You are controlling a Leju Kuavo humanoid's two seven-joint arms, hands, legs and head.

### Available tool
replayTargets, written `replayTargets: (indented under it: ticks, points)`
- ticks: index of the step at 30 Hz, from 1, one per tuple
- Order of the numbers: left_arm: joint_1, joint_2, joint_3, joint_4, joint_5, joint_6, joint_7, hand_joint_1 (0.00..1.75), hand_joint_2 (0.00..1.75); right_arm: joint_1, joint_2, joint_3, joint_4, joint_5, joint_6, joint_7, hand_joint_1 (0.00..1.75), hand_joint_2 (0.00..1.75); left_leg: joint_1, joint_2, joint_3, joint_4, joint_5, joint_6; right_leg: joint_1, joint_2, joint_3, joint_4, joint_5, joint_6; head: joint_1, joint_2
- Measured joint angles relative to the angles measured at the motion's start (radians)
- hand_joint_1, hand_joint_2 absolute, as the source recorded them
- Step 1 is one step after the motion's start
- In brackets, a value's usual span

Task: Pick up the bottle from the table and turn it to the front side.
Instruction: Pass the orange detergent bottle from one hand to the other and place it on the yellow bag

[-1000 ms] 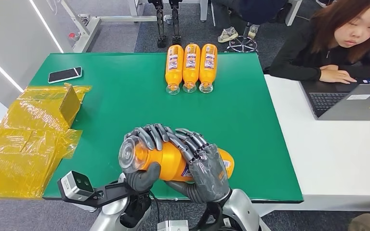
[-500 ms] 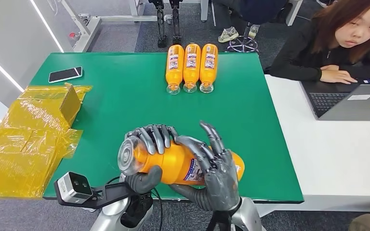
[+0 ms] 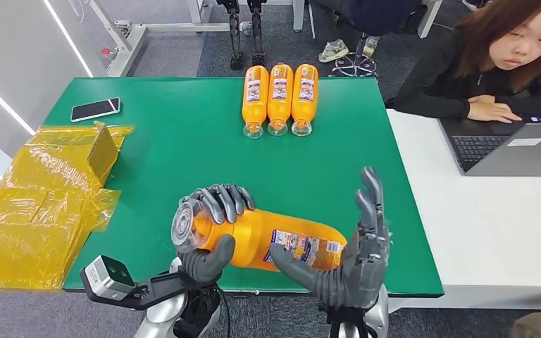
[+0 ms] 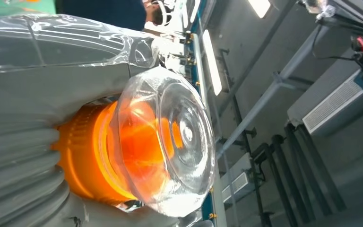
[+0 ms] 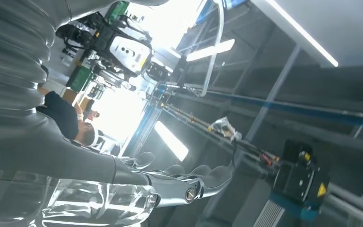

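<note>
1. The left robot hand gripped the orange bottle near its clear end, holding it level above the green table's near edge.
2. The right robot hand was spread open, thumb under the label, drawing away from the bottle.
3. Three bottles lay label-up at the far edge.

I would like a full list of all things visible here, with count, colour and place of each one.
held bottle: 1, orange, lying across the near table edge
bottles in a row: 3, orange, far side of the table
table: 1, green
phone: 1, black, far left corner
plastic wrapping: yellow, left edge
laptop: 1, grey, white desk at right
person: 1, seated at laptop
left robot hand: grips bottle's clear end
right robot hand: fingers spread, thumb on the label
</note>
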Motion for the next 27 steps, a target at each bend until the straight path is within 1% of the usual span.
replayTargets:
  ticks: [2, 4, 6, 7, 9, 11, 14, 16, 18, 21, 24, 27]
  points:
    - [0.003, 0.002, 0.000, 0.000, -0.012, 0.024, -0.003, 1.40, 1.75, -0.002, 0.013, -0.011, -0.022, -0.020, 0.000, 0.000, 0.00, 1.75, 0.000, 0.000, 0.000, 0.000, 0.000, 0.000, 0.000, 0.000, 0.000, 0.000, 0.000, 0.000, 0.000, 0.000]
    - [0.005, 0.006, 0.001, 0.000, -0.070, 0.090, -0.004, 1.46, 1.75, -0.003, 0.025, -0.021, -0.046, -0.031, 0.000, -0.001, 0.00, 1.75, 0.000, 0.000, 0.000, 0.000, 0.000, 0.000, 0.000, 0.000, 0.000, 0.000, 0.000, 0.000, 0.000, 0.000]
    - [0.004, 0.016, 0.001, 0.000, -0.197, 0.223, -0.004, 1.55, 1.75, -0.003, 0.036, -0.028, -0.066, -0.034, 0.000, -0.001, 0.00, 1.75, 0.000, 0.000, 0.000, 0.000, 0.000, 0.000, 0.000, 0.000, 0.000, 0.000, 0.000, 0.000, 0.000, 0.000]
    - [0.001, 0.023, 0.001, 0.000, -0.272, 0.301, -0.004, 1.57, 1.75, -0.002, 0.041, -0.030, -0.073, -0.032, 0.000, -0.001, 0.00, 1.75, 0.000, 0.000, 0.000, 0.000, 0.000, 0.000, 0.000, 0.000, 0.000, 0.000, 0.000, 0.000, 0.000, 0.000]
    - [-0.011, 0.045, 0.002, 0.004, -0.417, 0.448, -0.003, 1.62, 1.75, -0.001, 0.046, -0.034, -0.080, -0.029, 0.000, -0.001, 0.00, 1.75, 0.000, 0.000, 0.000, 0.000, 0.000, 0.000, 0.000, 0.000, 0.000, 0.000, 0.000, 0.000, 0.000, 0.000]
    - [-0.030, 0.071, 0.005, 0.010, -0.553, 0.572, 0.009, 1.66, 1.75, 0.002, 0.047, -0.037, -0.083, -0.029, 0.000, -0.001, 0.00, 1.75, 0.000, 0.000, 0.000, 0.000, 0.001, -0.001, 0.000, 0.000, 0.000, 0.000, 0.000, 0.000, 0.000, 0.000]
    - [-0.057, 0.113, 0.016, 0.019, -0.800, 0.728, 0.085, 1.65, 1.75, 0.009, 0.048, -0.039, -0.084, -0.039, 0.000, -0.001, 0.00, 1.75, 0.000, 0.000, 0.000, 0.000, 0.001, -0.002, 0.000, 0.000, -0.001, 0.001, 0.000, 0.000, 0.000, 0.000]
    - [-0.080, 0.153, 0.024, 0.022, -1.009, 0.802, 0.180, 1.65, 1.75, 0.016, 0.048, -0.040, -0.084, -0.050, 0.000, -0.001, 0.00, 1.75, 0.001, 0.000, 0.000, 0.000, 0.001, -0.002, 0.001, 0.000, -0.001, 0.001, 0.000, 0.000, 0.000, 0.000]
    - [-0.108, 0.200, 0.032, 0.024, -1.209, 0.827, 0.288, 1.66, 1.75, 0.024, 0.047, -0.041, -0.084, -0.061, 0.000, -0.001, 0.00, 1.75, 0.001, 0.000, 0.000, 0.000, 0.002, -0.002, 0.001, 0.000, -0.001, 0.002, 0.000, -0.001, 0.000, 0.000]
    - [-0.142, 0.267, 0.042, 0.036, -1.445, 0.804, 0.421, 1.69, 1.75, 0.033, 0.047, -0.044, -0.082, -0.071, 0.000, -0.001, 0.00, 1.75, 0.001, 0.000, 0.000, 0.000, 0.002, -0.003, 0.001, 0.001, -0.001, 0.002, 0.000, -0.001, 0.000, 0.000]
    - [-0.177, 0.349, 0.045, 0.063, -1.611, 0.701, 0.531, 1.75, 1.75, 0.041, 0.047, -0.050, -0.079, -0.078, 0.000, -0.001, 0.00, 1.75, 0.001, 0.001, 0.000, -0.001, 0.002, -0.003, 0.001, 0.001, -0.002, 0.003, 0.000, -0.001, 0.000, 0.000]
    - [-0.212, 0.437, 0.039, 0.113, -1.658, 0.564, 0.619, 1.75, 1.75, 0.049, 0.047, -0.061, -0.074, -0.083, 0.000, -0.001, 0.00, 1.75, 0.001, 0.003, 0.000, -0.001, 0.003, -0.004, 0.001, 0.004, -0.004, 0.003, 0.002, -0.003, 0.000, 0.000]
